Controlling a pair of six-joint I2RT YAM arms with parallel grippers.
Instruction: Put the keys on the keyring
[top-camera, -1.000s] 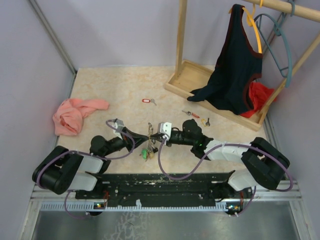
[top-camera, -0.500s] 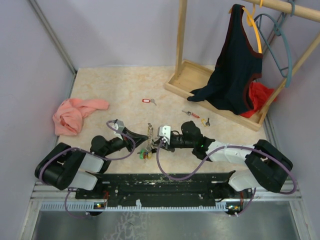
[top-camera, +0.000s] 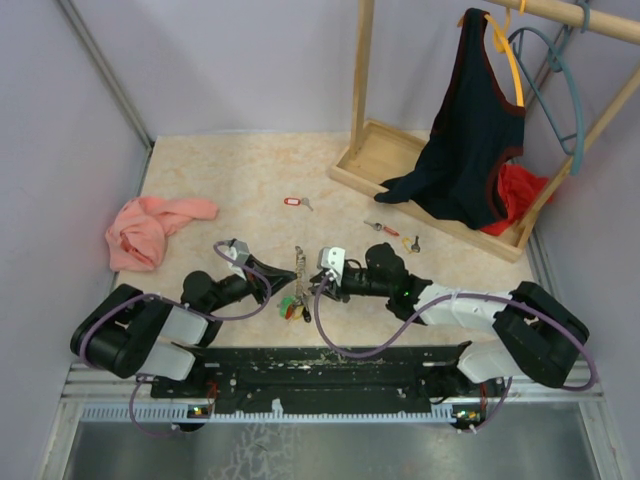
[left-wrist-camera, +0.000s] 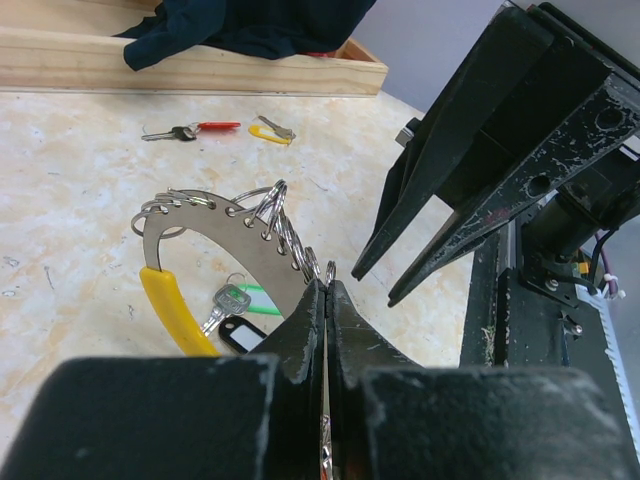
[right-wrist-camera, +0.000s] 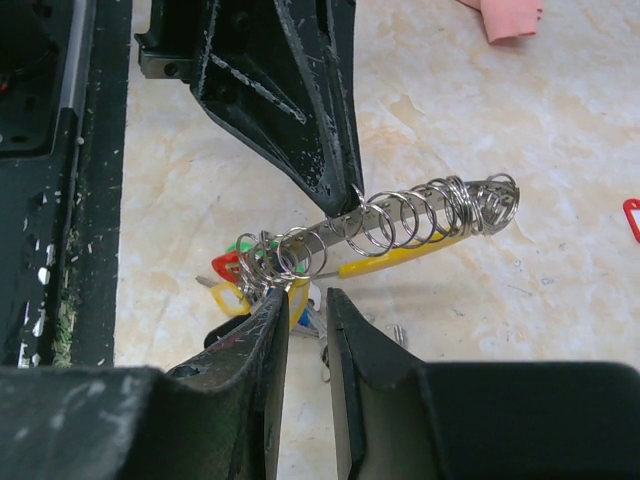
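Silvery metal keyring (left-wrist-camera: 215, 225): a curved flat strip pierced with holes, each threaded with a small split ring, with a yellow plastic part attached. It is held tilted above the marbled table (top-camera: 230, 170), between the two gripper tips. Hanging keys (right-wrist-camera: 240, 275) with green, red, yellow and black tags bunch at its lower end. The left gripper (left-wrist-camera: 327, 290) is fully closed, pinching the strip's edge. The right gripper (right-wrist-camera: 305, 300) is slightly parted at the bunched rings, clasping nothing discernible. A red-tagged key (left-wrist-camera: 210, 127) and a yellow-tagged key (left-wrist-camera: 265, 131) lie apart on the table
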